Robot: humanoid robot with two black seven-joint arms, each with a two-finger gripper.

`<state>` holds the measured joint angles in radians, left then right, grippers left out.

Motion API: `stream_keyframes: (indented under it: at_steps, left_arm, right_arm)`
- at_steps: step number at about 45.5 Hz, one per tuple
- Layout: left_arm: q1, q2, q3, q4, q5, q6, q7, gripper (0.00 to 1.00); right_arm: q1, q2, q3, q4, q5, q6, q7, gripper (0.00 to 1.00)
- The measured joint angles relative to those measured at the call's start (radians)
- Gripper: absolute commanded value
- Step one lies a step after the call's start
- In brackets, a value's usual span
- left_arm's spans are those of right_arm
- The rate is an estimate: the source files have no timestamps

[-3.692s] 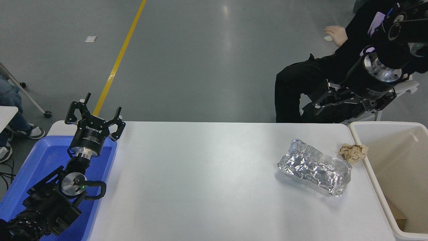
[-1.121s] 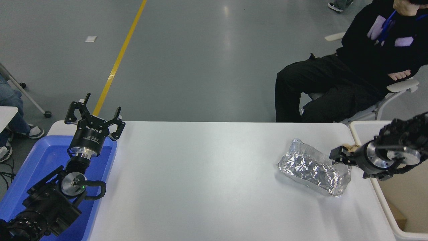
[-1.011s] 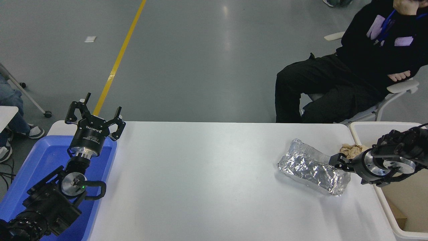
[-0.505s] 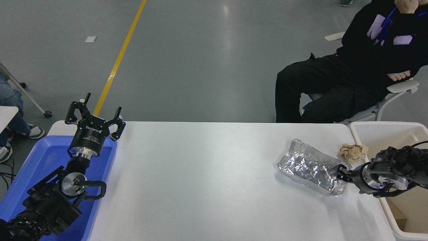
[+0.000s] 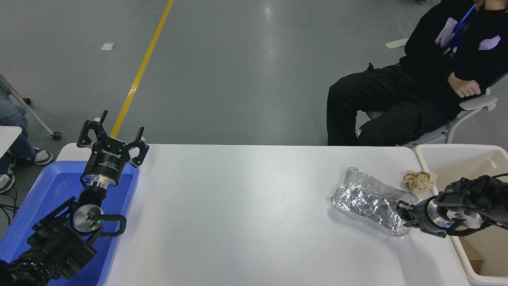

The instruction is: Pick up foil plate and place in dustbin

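One foil plate (image 5: 371, 201) lay on the white table (image 5: 246, 214) near its right end, just left of the dustbin (image 5: 472, 159). The right gripper (image 5: 401, 213) reached over the bin's rim and met the plate's right end; whether its claw was spread or pinching could not be told. A paper ball (image 5: 419, 180) sat between plate and bin. The left gripper (image 5: 112, 139) was parked, spread, above the blue tray (image 5: 47, 190).

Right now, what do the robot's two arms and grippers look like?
Both arms are black. The left gripper has linked black fingers, white lettering on its round body, a silver collar, a looping black cable and a green light. The right gripper has a silver disc wrist.
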<state>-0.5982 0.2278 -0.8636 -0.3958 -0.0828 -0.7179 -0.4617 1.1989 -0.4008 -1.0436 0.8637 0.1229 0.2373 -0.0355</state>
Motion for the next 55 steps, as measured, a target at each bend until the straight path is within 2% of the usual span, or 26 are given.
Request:
stream_keyframes:
  at_steps: [10,22,28,45,55]
  left_arm:
    - [0.000,0.001,0.000,0.000,0.000,0.000,0.000,0.98]
    - [0.000,0.000,0.000,0.000,0.000,0.000,0.002,0.98]
    - [0.000,0.000,0.000,0.000,0.000,0.000,0.002,0.98]
    - [0.000,0.001,0.000,0.000,0.000,0.000,0.002,0.98]
    - [0.000,0.001,0.000,0.000,0.000,0.000,0.002,0.98]
  right_arm:
    - [0.074,-0.047,0.002,0.016,0.002,0.119,0.000,0.00]
    - [0.292,-0.114,-0.081,0.072,-0.010,0.378,0.000,0.00]
    - [0.437,-0.124,-0.154,0.092,-0.013,0.457,0.000,0.00]
    - [0.856,-0.121,-0.292,0.199,-0.070,0.533,-0.001,0.00]
    - [0.982,-0.107,-0.315,0.257,-0.108,0.543,-0.001,0.00]
